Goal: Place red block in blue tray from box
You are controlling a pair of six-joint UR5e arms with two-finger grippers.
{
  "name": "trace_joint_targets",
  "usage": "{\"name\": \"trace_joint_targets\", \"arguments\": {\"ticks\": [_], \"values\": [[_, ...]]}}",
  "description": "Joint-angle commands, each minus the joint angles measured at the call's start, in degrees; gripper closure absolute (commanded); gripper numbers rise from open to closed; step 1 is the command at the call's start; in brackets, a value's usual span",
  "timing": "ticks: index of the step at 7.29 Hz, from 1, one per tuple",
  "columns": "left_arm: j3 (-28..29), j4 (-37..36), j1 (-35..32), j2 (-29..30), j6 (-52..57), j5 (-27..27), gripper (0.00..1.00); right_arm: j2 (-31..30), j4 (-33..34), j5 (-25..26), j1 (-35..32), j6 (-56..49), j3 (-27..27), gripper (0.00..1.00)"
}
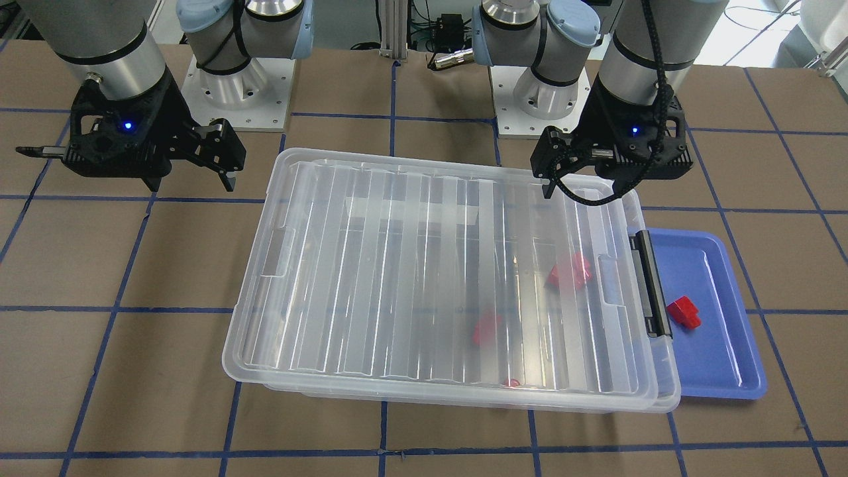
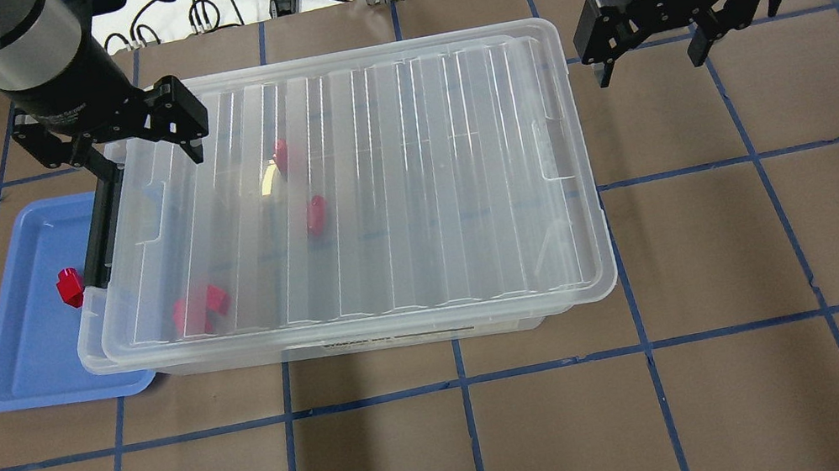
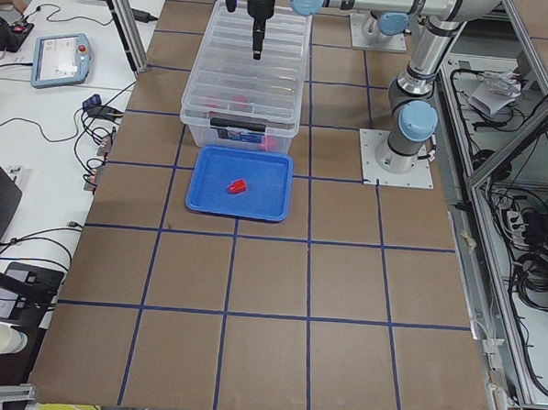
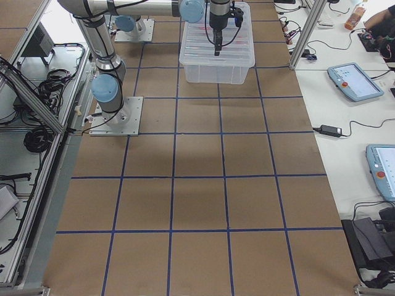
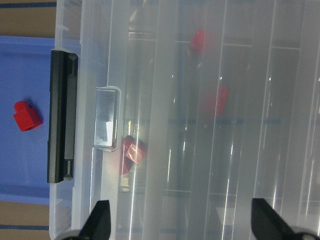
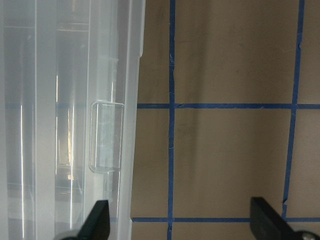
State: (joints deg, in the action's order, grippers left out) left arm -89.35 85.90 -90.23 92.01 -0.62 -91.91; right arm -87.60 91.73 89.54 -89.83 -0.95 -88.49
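The red block (image 1: 684, 313) lies on the floor of the blue tray (image 1: 722, 371), near the tray's side that meets the box, touching neither gripper. The tray sits on the table, partly tucked under the latch end of the clear box (image 2: 587, 241), on the side toward the table's left end. The box stands near the middle of the table, with its ribbed lid (image 1: 411, 278) on and the black latch bar (image 1: 652, 285) facing the tray. Three other red blocks (image 2: 200, 308) show blurred through the lid. The left gripper (image 2: 141, 150) hangs above the lid's latch end, jaws wide and empty. The right gripper (image 2: 648, 61) hovers over bare table just beyond the box's opposite short end, jaws also wide, holding nothing.
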Motion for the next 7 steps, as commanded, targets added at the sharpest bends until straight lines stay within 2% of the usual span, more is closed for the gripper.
{"name": "trace_joint_targets", "arguments": {"ticks": [1, 5, 6, 7], "values": [[-0.3, 0.23, 0.84, -0.51, -0.08, 0.07, 0.0, -0.02, -0.06, 0.02, -0.08, 0.16, -0.01, 0.0], [0.66, 3.2, 1.55, 1.49, -0.17, -0.29, 0.0, -0.02, -0.23, 0.02, -0.08, 0.16, -0.19, 0.0], [1.28, 3.48, 1.29, -0.23, -0.17, -0.37, 0.0, -0.02, -0.23, 0.02, 0.0, 0.16, -0.19, 0.0], [1.29, 3.39, 1.55, 0.45, 0.01, -0.37, 0.0, -0.02, -0.23, 0.02, 0.01, 0.16, -0.19, 0.0]]}}
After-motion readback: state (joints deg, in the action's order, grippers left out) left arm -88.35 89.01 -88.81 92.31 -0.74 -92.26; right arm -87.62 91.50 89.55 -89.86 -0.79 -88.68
